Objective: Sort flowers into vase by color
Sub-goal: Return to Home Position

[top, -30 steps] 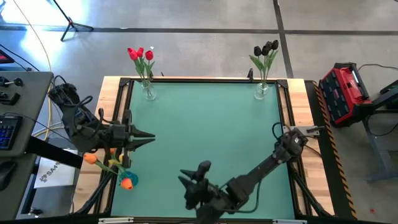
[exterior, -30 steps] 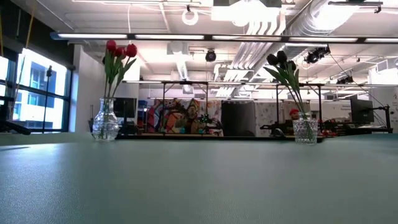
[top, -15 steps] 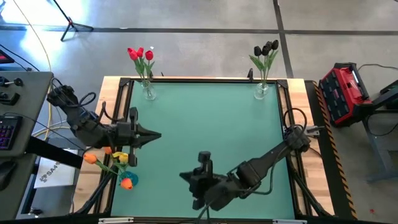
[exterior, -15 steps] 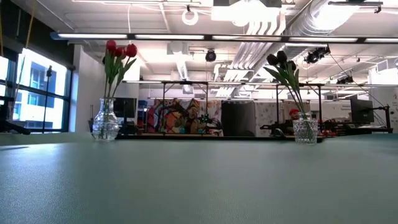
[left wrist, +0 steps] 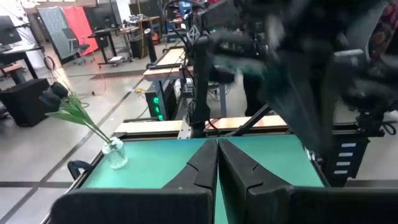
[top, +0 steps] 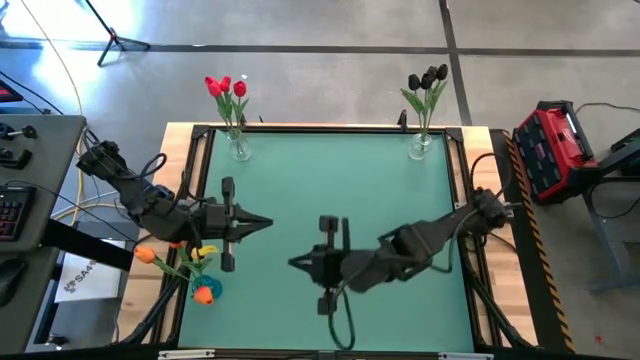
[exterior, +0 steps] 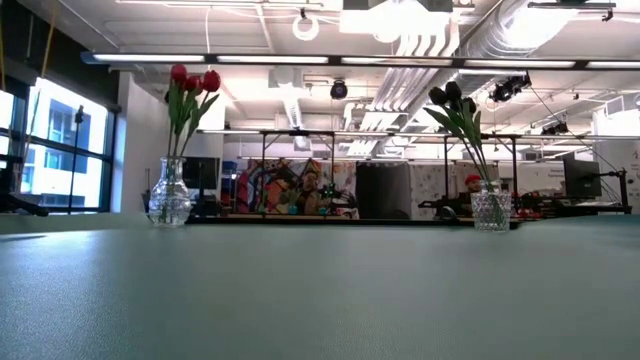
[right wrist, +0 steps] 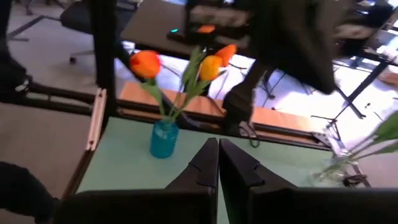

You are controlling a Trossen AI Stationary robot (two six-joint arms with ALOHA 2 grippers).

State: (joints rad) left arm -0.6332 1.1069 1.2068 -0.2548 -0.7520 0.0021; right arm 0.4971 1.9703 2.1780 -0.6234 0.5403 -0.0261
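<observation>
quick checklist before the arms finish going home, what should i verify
1. Left hand shut and empty: ok; the left wrist view shows its fingers meeting with nothing between them.
2. Right hand shut and empty: ok.
3. Hands apart from each other: ok, but their tips are close over the middle of the mat.
4. Red tulips in one clear vase, upright: ok.
5. Black tulips in the other clear vase, upright: ok.
6. Orange tulips in the blue vase, upright: ok.
</observation>
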